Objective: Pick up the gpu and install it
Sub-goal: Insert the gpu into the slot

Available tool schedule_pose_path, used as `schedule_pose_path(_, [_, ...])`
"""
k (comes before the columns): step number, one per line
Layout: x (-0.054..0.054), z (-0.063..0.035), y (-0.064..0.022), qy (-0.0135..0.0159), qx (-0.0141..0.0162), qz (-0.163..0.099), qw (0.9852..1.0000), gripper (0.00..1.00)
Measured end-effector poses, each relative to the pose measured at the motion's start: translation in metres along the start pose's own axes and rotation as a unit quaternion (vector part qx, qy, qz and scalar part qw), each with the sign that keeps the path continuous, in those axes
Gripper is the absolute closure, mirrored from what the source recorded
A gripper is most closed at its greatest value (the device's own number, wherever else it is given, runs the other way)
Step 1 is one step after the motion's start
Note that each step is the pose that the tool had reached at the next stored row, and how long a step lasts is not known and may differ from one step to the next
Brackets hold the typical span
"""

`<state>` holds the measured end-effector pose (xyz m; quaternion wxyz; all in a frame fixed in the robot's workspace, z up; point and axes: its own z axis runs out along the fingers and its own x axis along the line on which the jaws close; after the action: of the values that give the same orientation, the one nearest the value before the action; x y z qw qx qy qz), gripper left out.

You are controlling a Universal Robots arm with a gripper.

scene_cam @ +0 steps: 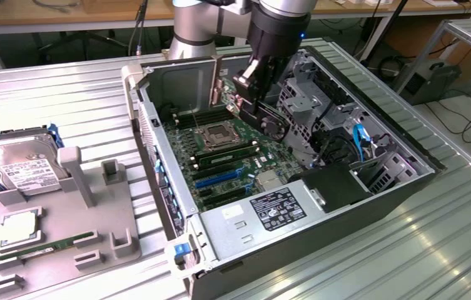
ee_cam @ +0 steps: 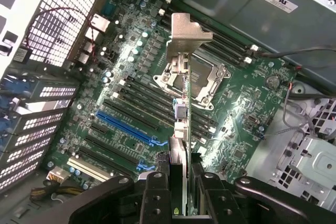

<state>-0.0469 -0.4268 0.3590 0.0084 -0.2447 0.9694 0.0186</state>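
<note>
Nearest the lens, the gripper is clamped on the gpu, which we see edge-on, its silver bracket at the far end. We judge the pick-up done and the install in hand: the card hangs inside the computer case, above the motherboard, and is seated in no slot.

From the exterior view's left we pass the hard drive and the memory stick. Both rest at a grey fixture on the ribbed surface, well apart from the work.

Inside the case, the board carries its processor socket and blue slots. The card hovers over the socket end, while the blue slots lie nearer the power supply. In our judgement, seating calls for the card's lower edge to be squared over one slot and the bracket brought against the case wall on the exterior view's left.

At the exterior view's right, the drive cage and a blue cable stand close beside the arm. We think they leave little room on that side.
</note>
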Motion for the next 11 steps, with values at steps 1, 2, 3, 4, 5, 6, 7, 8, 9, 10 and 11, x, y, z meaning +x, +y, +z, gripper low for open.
schedule_pose_path(1, [0.0, 0.0, 0.0, 0.0001, -0.0001, -0.002, 1.0, 0.74])
schedule_pose_path(2, [0.0, 0.0, 0.0, 0.0001, -0.0001, -0.004, 1.0, 0.74])
schedule_pose_path(3, [0.0, 0.0, 0.0, 0.0003, -0.0002, -0.008, 1.0, 0.74])
schedule_pose_path(4, [0.0, 0.0, 0.0, 0.0003, -0.0003, -0.011, 0.9999, 0.74])
schedule_pose_path(5, [0.0, 0.0, 0.0, 0.0004, -0.0003, -0.013, 0.9999, 0.74])
schedule_pose_path(6, [0.0, 0.0, 0.0, 0.0005, -0.0004, -0.016, 0.9999, 0.74])
schedule_pose_path(7, [0.0, 0.0, 0.0, 0.0005, -0.0005, -0.018, 0.9998, 0.74])
schedule_pose_path(8, [0.0, 0.0001, 0.0, 0.0006, -0.0006, -0.02, 0.9998, 0.74])
schedule_pose_path(9, [0.0, 0.0001, 0.0, 0.0006, -0.0006, -0.022, 0.9997, 0.74])
schedule_pose_path(10, [0.0, 0.0001, 0.0, 0.0007, -0.0007, -0.025, 0.9997, 0.74])
schedule_pose_path(11, [0.0, 0.0001, 0.0, 0.0008, -0.0007, -0.027, 0.9996, 0.74])
